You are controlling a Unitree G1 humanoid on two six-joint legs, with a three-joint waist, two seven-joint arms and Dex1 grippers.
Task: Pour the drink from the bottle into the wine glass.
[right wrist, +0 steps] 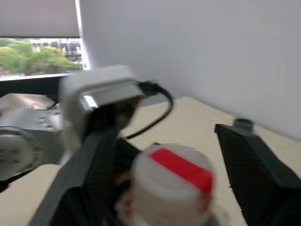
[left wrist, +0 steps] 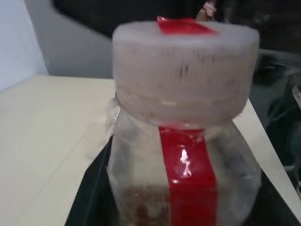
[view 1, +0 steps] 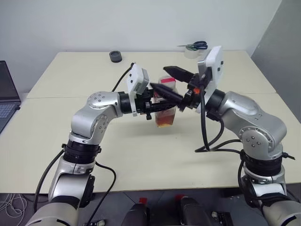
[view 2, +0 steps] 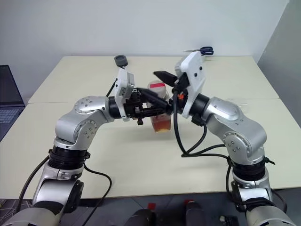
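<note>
Head views: left gripper (view 1: 157,101) clamps the bottle (view 1: 166,110) of amber drink (view 1: 165,118) above the table (view 1: 141,155) | Left wrist: white-and-red cap (left wrist: 186,70) close | Right wrist: right gripper (right wrist: 164,174) fingers spread around the cap, not touching.

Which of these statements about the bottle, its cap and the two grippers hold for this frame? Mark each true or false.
1. The left gripper holds the bottle. True.
2. The cap is off the bottle. False: it is on, red strip across its top.
3. The right gripper has its fingers either side of the cap, open. True.
4. The bottle is full to the neck. False: the drink fills just the lower part.
5. Scissors lie at the table's far edge. True.
</note>
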